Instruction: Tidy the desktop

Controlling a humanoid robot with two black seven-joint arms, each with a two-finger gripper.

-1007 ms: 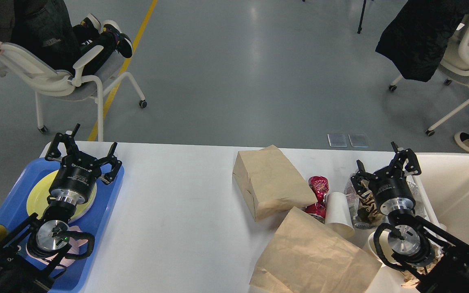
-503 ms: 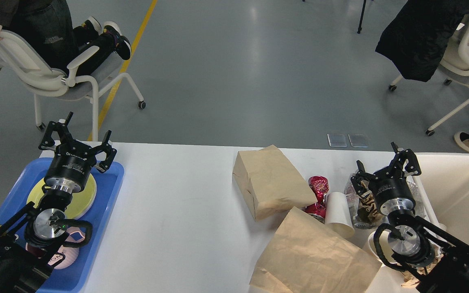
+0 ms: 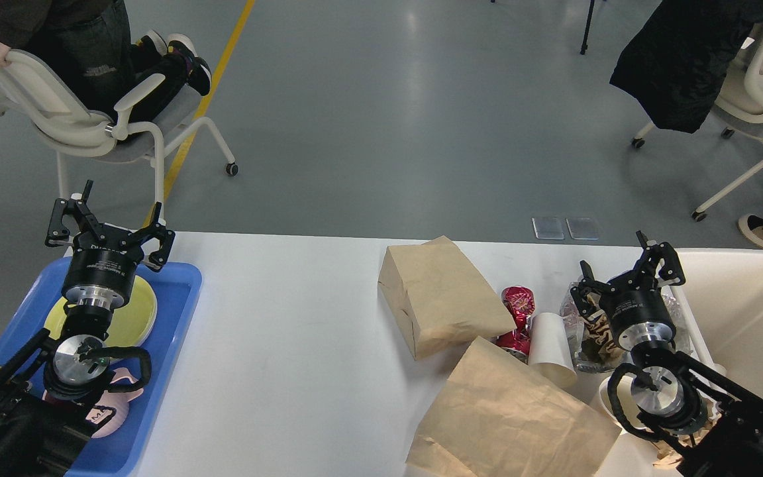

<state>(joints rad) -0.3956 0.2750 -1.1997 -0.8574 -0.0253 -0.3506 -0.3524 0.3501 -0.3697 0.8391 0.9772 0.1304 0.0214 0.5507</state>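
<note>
Head view, left gripper (image 3: 108,225): fingers spread, empty, above the blue tray (image 3: 176,311).
Right gripper (image 3: 626,273): fingers apart, empty, over a clear crumpled wrapper (image 3: 577,331).
Desktop (image 3: 289,344): below both grippers; paper bags left of the right gripper.
Advice: lower straight, pinch the wrapper firmly.

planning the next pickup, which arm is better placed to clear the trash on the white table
Right. The right tool hangs open over the clear bag, beside the paper cup, red wrapper and cream bin. The left tool is open above the blue tray, away from the trash.
</note>
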